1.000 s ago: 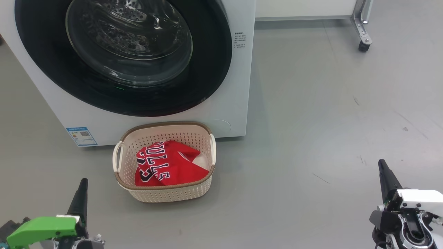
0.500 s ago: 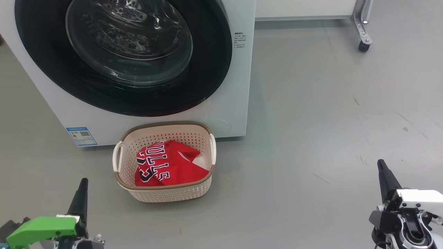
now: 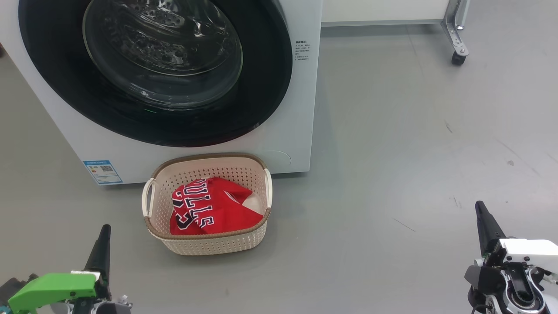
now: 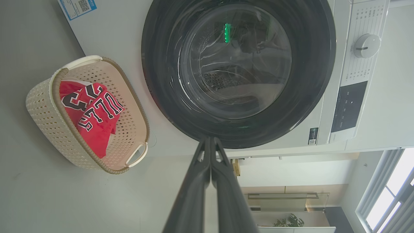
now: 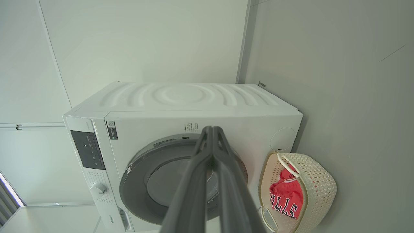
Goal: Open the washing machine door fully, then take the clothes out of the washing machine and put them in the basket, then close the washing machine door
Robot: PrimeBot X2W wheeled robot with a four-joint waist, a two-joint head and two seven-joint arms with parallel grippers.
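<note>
Fingers [image 4: 197, 187] of the left gripper [image 4: 210, 140] are pressed together on nothing, and the right gripper [image 5: 212, 128] is the same, its two dark fingers [image 5: 190, 194] meeting at a single tip. In the head view the left gripper [image 3: 105, 230] sits at the lower left and the right gripper [image 3: 480, 205] at the lower right, both well apart from everything. That reads as a parked pose, arms drawn clear of the work.

The washing machine [image 3: 298, 113] fills the upper left, and the washing machine door [image 3: 266, 87] stands slightly ajar, with bare steel drum showing through the window. The basket [image 3: 209, 156] stands on the floor just in front, below the door, probably so laundry had only a short drop. The clothes [image 3: 218, 209] lie bunched inside it, red with some white at the right edge. Judging by this, the task looks almost done.

Writing: "ULLS" in black, white-edged letters on the jersey. A blue label [image 3: 102, 172] low on the machine carries a QR code, and small print [image 3: 301, 50] right of the door is too fine to read.
</note>
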